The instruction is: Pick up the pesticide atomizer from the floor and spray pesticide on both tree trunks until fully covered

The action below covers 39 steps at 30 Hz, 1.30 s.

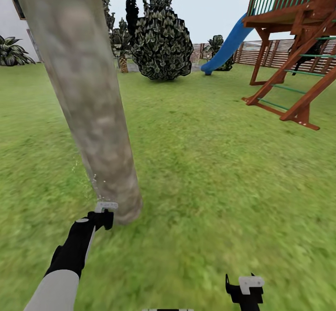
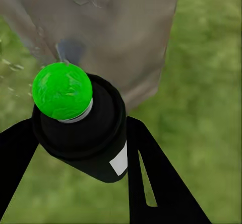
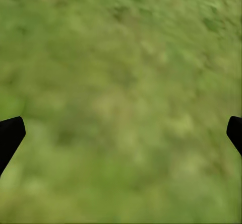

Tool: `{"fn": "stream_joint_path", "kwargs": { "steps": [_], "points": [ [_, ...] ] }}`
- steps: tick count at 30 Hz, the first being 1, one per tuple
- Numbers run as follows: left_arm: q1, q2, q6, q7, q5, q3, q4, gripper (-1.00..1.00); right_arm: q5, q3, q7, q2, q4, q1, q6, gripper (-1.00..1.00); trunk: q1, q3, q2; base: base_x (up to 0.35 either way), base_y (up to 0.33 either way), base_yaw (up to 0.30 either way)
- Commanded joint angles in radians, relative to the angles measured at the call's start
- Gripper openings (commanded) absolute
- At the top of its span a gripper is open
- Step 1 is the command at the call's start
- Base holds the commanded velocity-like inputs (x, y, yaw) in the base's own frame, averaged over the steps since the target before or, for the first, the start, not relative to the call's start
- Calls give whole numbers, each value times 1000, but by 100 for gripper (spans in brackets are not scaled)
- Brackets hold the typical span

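Outdoors, you stand on the grass lawn (image 1: 210, 171) beside the tree trunk (image 1: 88, 96), a wooden playset (image 1: 298, 45) beyond it. Your left wrist view shows the pesticide atomizer (image 2: 80, 123), green-capped, clamped in the left gripper (image 1: 103, 213) near the trunk's base. Your right gripper (image 3: 121, 133) hangs spread wide, holding nothing.

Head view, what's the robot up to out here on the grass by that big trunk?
The robot is spraying a tree. Its left gripper is shut on the pesticide atomizer, a dark bottle with a green top, held close to the base of the tree trunk. Fine white pesticide specks hang beside the trunk's lower part. The right gripper is open and empty above the lawn.
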Motion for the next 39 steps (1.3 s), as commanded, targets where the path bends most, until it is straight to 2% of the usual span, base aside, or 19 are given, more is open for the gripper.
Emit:
{"fn": "stream_joint_path", "kwargs": {
  "steps": [1, 6, 8, 9, 13, 16, 19, 21, 23, 25, 27, 29, 30, 32, 33, 34, 36, 37, 39],
  "points": [
    [0, 2, 2, 1, 0, 0, -2, -100, 0, 0, 0, 0, -1, 0, 0, 100, 0, 0, 0, 24, -1, 0],
    [1, 20, 7, 7, -8, 3, -2, -100, 0, 0, 0, 0, 0, 0, 0, 100, 0, 0, 0, 4, 0, 88],
    [60, 56, 1, 9, -4, 3, 4, -100, 0, 0, 0, 0, -1, 0, 0, 100, 0, 0, 0, 0, 0, 266],
    [76, 59, 0, 10, -3, 2, 5, -100, 0, 0, 0, 0, -1, 0, 0, 100, 0, 0, 0, 0, 0, 267],
    [87, 47, 7, 11, 0, 1, 6, -100, 0, 0, 0, -1, 0, 0, 0, 100, 0, 0, 0, 0, -144, 63],
    [87, 50, 10, 13, -2, 5, 6, -100, 0, 0, 0, -1, 0, 0, 0, 100, 0, 0, 0, 0, -260, 3],
    [87, 54, 10, 13, -4, 51, 5, -100, -1, 0, 0, -1, 0, 0, 0, 100, 0, 0, 0, 0, -268, 0],
    [87, 38, 10, 13, -3, 51, 6, -100, -1, -1, 0, -1, -1, 0, 0, 100, 0, 0, 0, 0, -269, 0],
    [86, -11, 9, 13, -5, 45, 4, -100, 0, 0, 0, -1, 0, 0, 0, 100, 0, 0, 0, 0, -269, 0],
    [86, -19, 8, 13, -7, 43, 4, -100, 0, 0, 0, -1, 0, 0, 0, 100, 0, 0, 0, 0, -269, 0],
    [88, 1, 8, 13, -10, 53, 5, -100, 0, 0, 0, -1, 0, 0, 0, 100, 0, 0, 0, 56, -190, 0],
    [90, 63, 5, 14, -8, 73, 14, -100, 0, 0, 0, -1, 0, 0, 0, 100, 0, 0, 0, 26, -52, 0],
    [90, 78, 2, 14, -8, 77, 31, -100, 0, 0, 0, -1, 0, 0, 0, 100, 0, 0, 0, 8, -15, 0],
    [90, 92, -28, 60, -7, 82, 133, -100, 0, 0, 0, -1, 0, 0, 0, 100, 0, 0, 0, 1, -3, 0],
    [88, 81, -86, 79, -6, 78, 164, -100, 0, 0, 0, -1, 0, 0, 0, 100, 0, 0, 0, 0, 0, 0],
    [86, 68, -101, 83, -4, 73, 172, -100, 0, 0, 0, -1, 0, 0, 0, 100, 0, 0, 0, 0, 0, 0],
    [76, 7, -114, 89, -4, 65, 183, -100, 0, 0, 0, -1, 0, 0, 0, 100, 0, 0, 0, 0, 0, 0],
    [71, -4, -115, 104, -2, 64, 184, -100, 0, 0, 0, -1, 0, 0, 0, 100, 0, 0, 0, 0, 0, 0],
    [67, -4, -115, 150, 0, 63, 184, -100, 0, 0, 0, -1, 0, 0, 0, 100, 0, 0, 0, 0, 0, 34]
  ]
}}
